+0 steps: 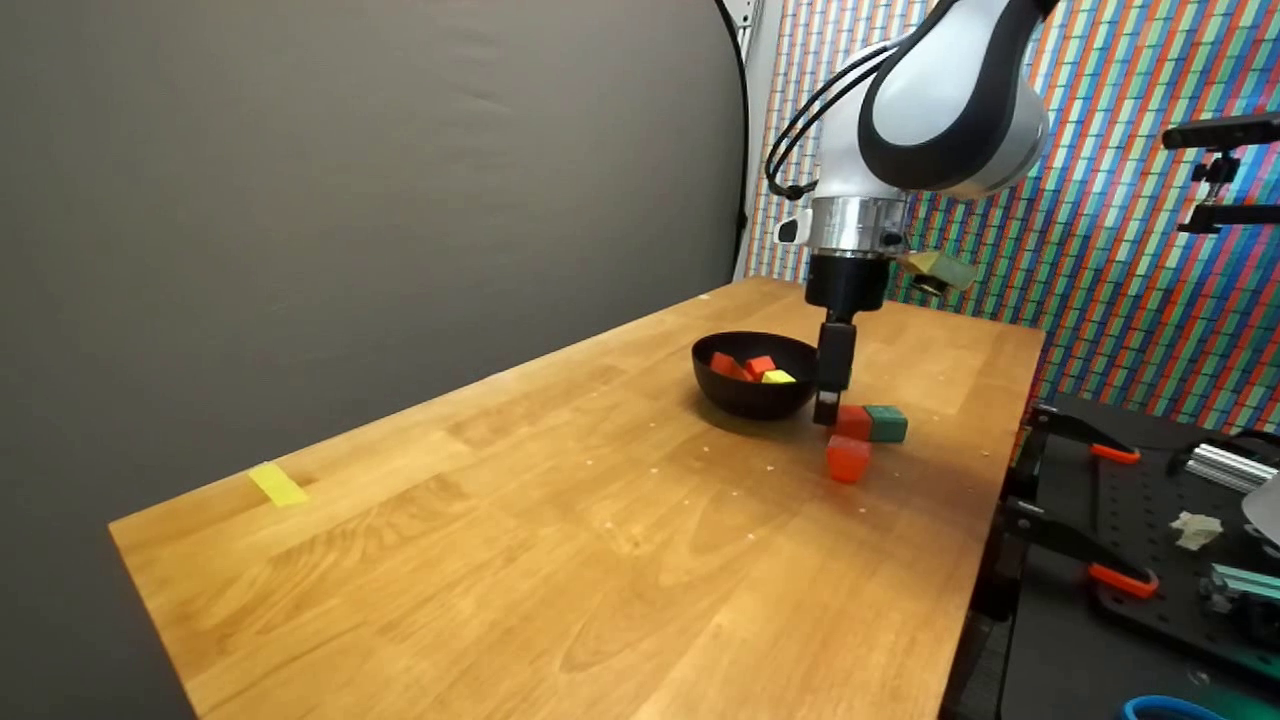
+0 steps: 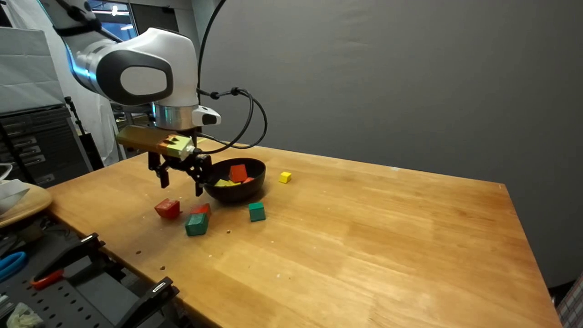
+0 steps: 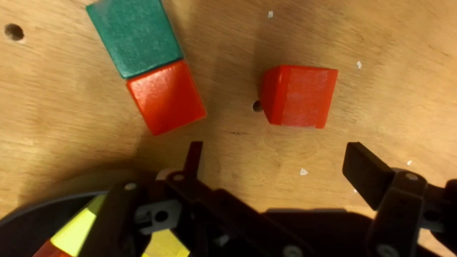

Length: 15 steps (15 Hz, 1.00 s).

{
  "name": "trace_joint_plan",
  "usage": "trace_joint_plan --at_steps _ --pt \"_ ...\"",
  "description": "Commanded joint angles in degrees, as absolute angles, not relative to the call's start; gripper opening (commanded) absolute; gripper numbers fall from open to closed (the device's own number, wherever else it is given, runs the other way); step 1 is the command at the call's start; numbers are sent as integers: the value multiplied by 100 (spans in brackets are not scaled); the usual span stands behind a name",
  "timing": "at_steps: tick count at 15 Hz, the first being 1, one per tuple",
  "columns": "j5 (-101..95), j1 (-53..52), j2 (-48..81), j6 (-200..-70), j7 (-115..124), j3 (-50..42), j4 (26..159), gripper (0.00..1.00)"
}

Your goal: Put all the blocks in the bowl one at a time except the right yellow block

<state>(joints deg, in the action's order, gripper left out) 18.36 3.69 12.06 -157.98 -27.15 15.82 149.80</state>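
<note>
My gripper (image 3: 273, 157) stands open with nothing between its fingers, low over the table right beside the bowl. A lone red block (image 3: 307, 96) lies just ahead of the fingertips, apart from them. To its left in the wrist view, another red block (image 3: 167, 98) touches a green block (image 3: 137, 37). The black bowl (image 2: 234, 196) holds red blocks (image 2: 237, 173) and yellow blocks (image 3: 75, 232); one finger partly covers it in the wrist view. In an exterior view, a second green block (image 2: 257, 212) rests in front of the bowl, and a yellow block (image 2: 285, 177) sits to its right.
A flat yellow tape strip (image 1: 278, 484) is stuck near the table's far corner. Black clamps with orange-red pads (image 1: 1120, 580) and a dark perforated board lie beside the table edge. A grey wall panel (image 2: 387, 91) stands behind the long edge of the wooden table (image 2: 387, 255).
</note>
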Motion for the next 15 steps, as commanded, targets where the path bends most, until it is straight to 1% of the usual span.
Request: trace_joint_plan --at_steps 1,5,6,7,8,11,15 --pt "1435 190 1261 -15597 -2554 1409 14945 100" --pt "965 53 1353 -15348 -2296 1261 14870 99" --pt "881 32 1403 -15301 -2282 1247 14832 74" --pt "864 29 1447 -15209 -2301 1262 14784 74" --pt "836 22 1483 -15141 -2319 1267 14745 70" --pt "833 7 1596 -14857 -2358 1281 14581 45" --pt "851 -49 1641 -14513 -2363 1257 14387 16"
